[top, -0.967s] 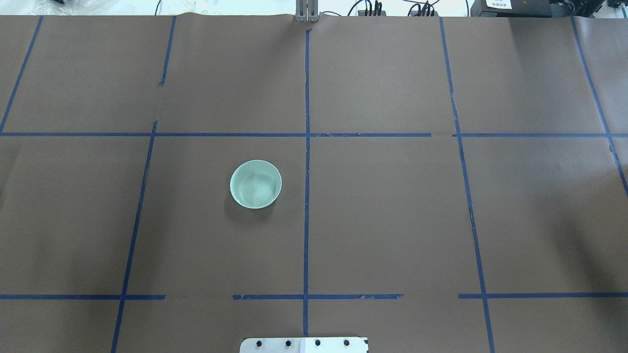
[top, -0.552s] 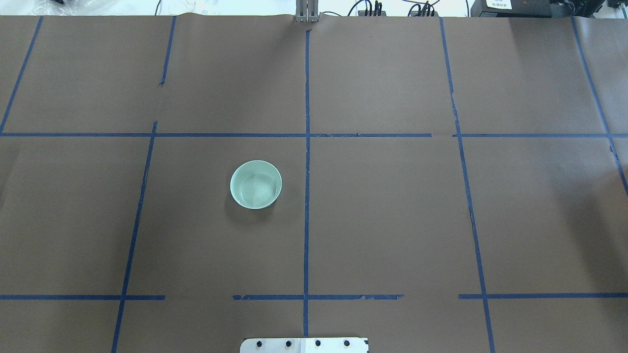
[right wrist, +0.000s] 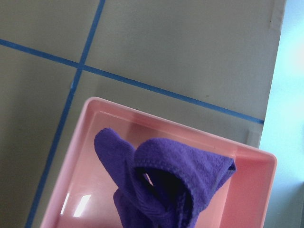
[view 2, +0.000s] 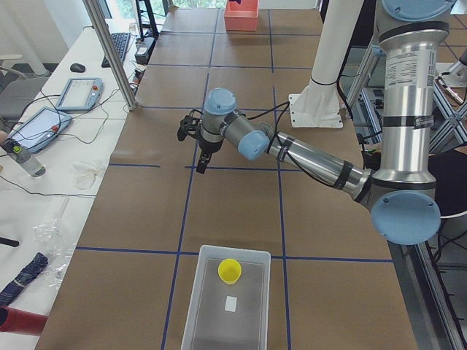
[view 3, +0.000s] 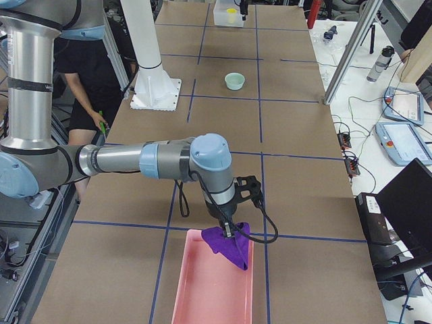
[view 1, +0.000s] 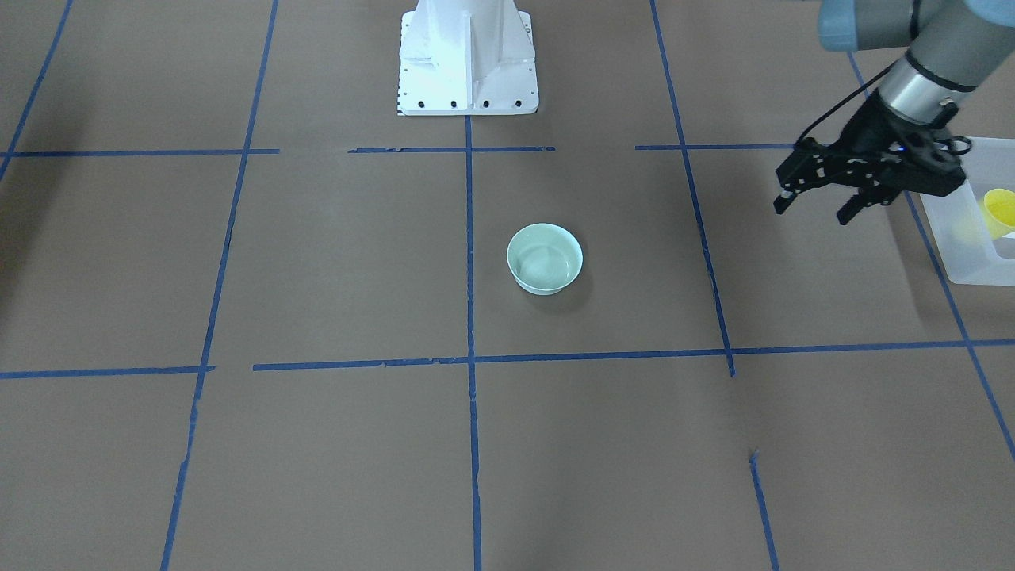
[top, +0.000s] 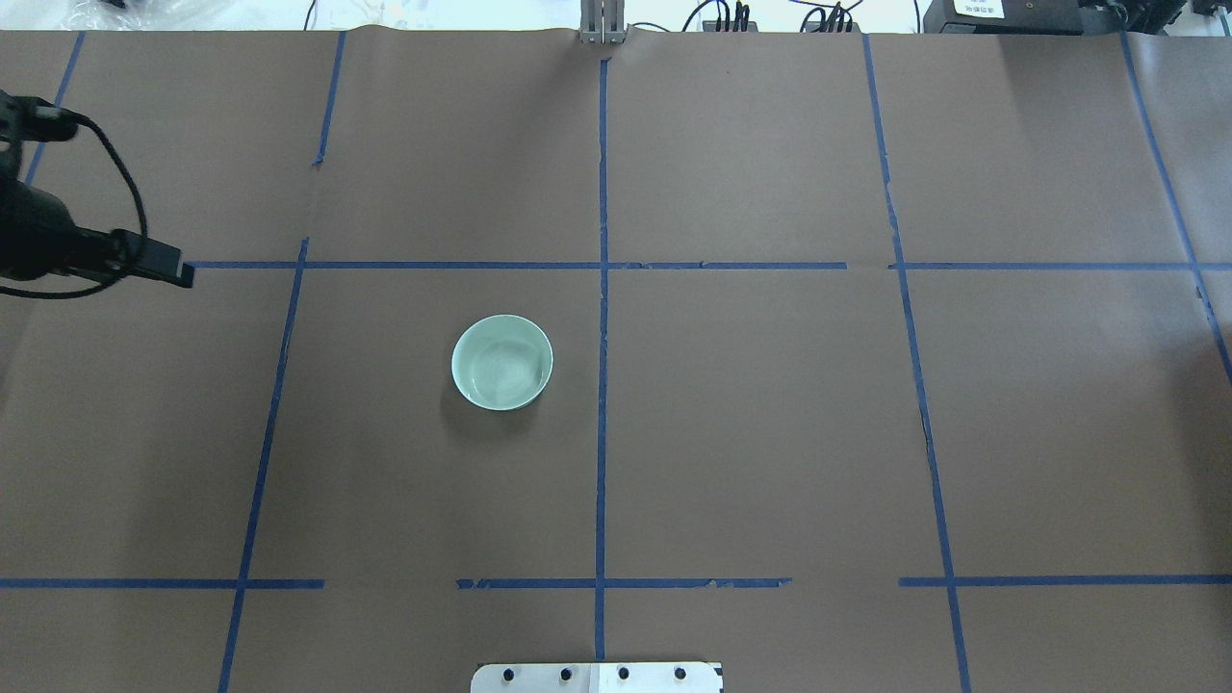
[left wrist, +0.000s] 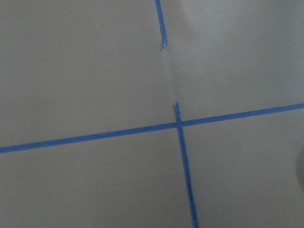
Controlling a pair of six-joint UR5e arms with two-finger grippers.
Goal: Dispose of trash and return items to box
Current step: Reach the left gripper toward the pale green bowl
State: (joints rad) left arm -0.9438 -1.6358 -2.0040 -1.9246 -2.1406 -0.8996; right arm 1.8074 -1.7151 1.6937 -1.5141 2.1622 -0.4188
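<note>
Round mint-green bowl (view 1: pixel 545 258) far from frosted white plastic box (view 1: pixel 963 254); black left gripper (view 1: pixel 812 212) beside box, fingers apart, maybe for grabbing.

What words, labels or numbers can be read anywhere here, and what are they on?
Nothing reads clearly.
Small white label in the box: too small.
Printed sticker on the left arm: blurred.
White label on a black device past the table: blurred.
</note>
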